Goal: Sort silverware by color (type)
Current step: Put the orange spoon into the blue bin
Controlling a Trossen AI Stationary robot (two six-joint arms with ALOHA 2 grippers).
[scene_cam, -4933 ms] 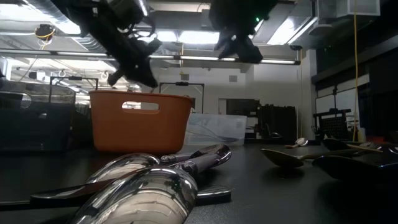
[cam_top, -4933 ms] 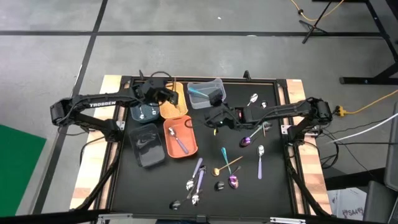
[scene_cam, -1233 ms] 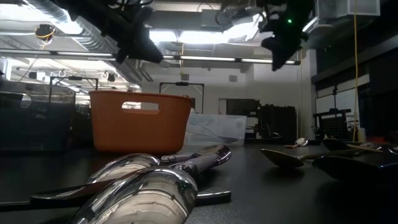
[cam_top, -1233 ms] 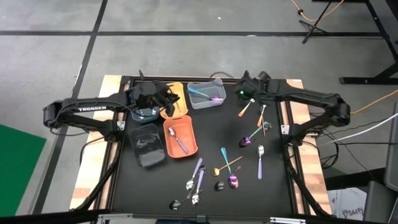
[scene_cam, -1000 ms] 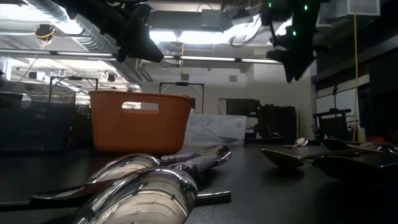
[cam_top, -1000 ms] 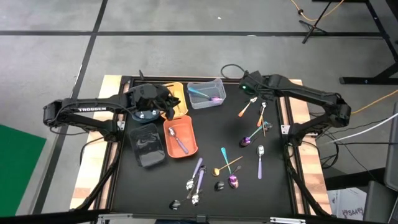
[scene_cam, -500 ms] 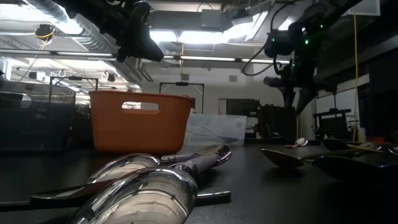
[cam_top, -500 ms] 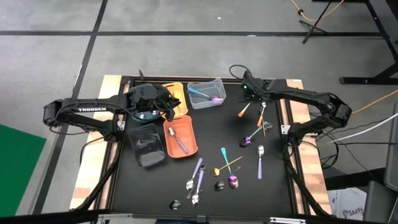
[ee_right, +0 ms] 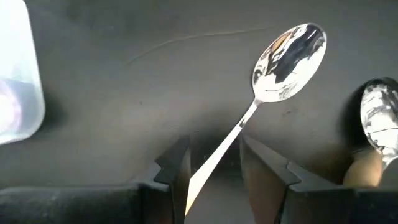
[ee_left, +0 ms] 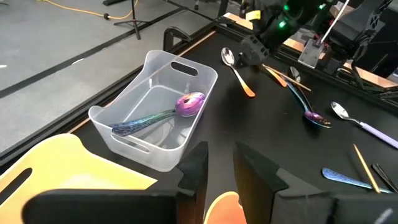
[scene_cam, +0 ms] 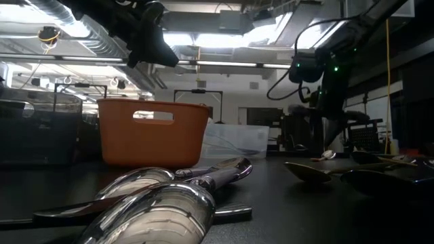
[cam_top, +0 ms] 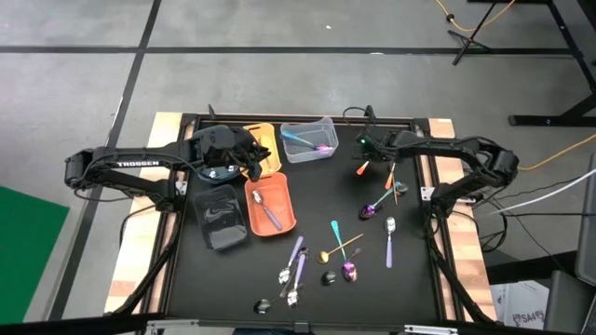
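- With my right pincer (ee_right: pixel 213 163) low over the surface (cam_top: pixel 223 279), I judge the step in hand is picking up the silver-bowled spoon (ee_right: pixel 287 55) with the orange handle.
- Its fingers stand open, holding nothing, and the spoon's thin handle runs between them while its bowl lies just ahead.
- Next, I should lower and close squarely on the handle.
- My left pincer (ee_left: pixel 219 163) waits narrowly parted and empty over the bins, well apart from that spoon.
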